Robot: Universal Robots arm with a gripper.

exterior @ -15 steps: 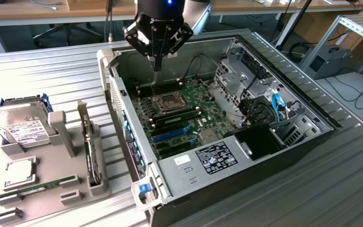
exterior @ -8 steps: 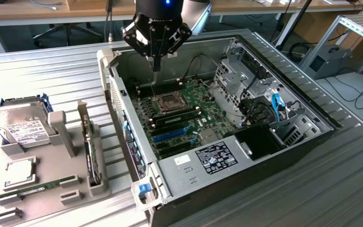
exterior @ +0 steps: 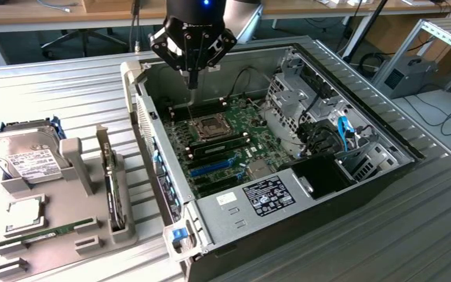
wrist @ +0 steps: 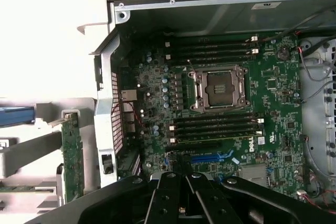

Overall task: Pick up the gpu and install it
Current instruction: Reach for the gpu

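The gpu (exterior: pixel 113 187) stands on edge in a slot of the grey holder (exterior: pixel 69 161) on the exterior view's left, beside the open computer case (exterior: pixel 288 194); in the wrist view the gpu (wrist: pixel 72 157) is a thin green-edged card outside the case wall. My gripper (exterior: pixel 193 82) hangs over the back of the case, above the motherboard (exterior: pixel 234 138), well apart from the gpu. Its fingers (wrist: pixel 169 183) are shut together with nothing between them. The blue expansion slot (wrist: pixel 210 157) and the bare processor socket (wrist: pixel 218 88) lie below it.
A silver hard drive (exterior: pixel 26 155), a processor chip (exterior: pixel 23 214) and a green memory stick (exterior: pixel 49 232) rest in the holder. The case's drive cage and cables (exterior: pixel 327 126) fill its far side. An aluminium frame (exterior: pixel 437 41) stands on the exterior view's right.
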